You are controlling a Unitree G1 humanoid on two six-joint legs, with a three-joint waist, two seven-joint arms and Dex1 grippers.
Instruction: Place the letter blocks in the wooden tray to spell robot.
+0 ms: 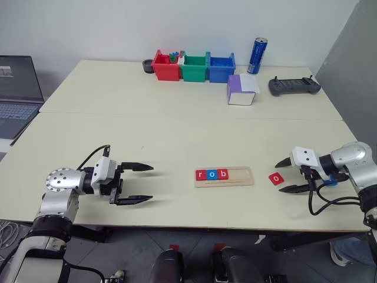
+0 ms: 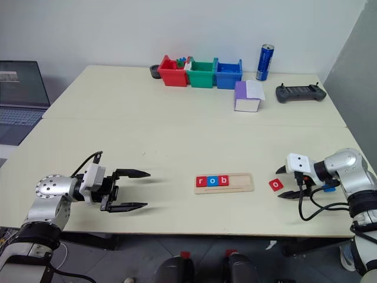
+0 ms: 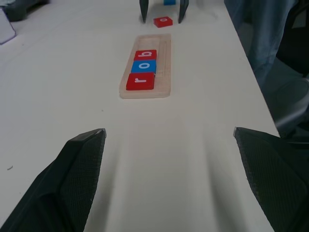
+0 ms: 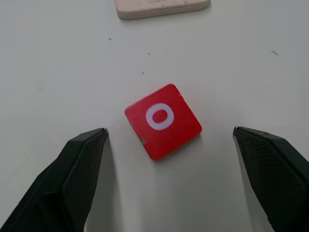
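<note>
Tray: the wooden tray (image 1: 224, 176) is seen near the table's front edge, with red r, blue o and red b seated at its left end.
Loose tile: a red o block (image 4: 162, 121) lies flat, just right of the tray.
Right gripper (image 1: 285, 175): fingers spread wide, flanking the o block (untouched).
Left gripper (image 1: 143, 184): fingers apart, empty, well left of the tray.
Obscured: a blue block (image 1: 331, 180) is mostly hidden behind the right gripper; its letter cannot be read.

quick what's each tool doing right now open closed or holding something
Left tool: open, holding nothing.
Right tool: open, poised around the red o block, not gripping it.
</note>
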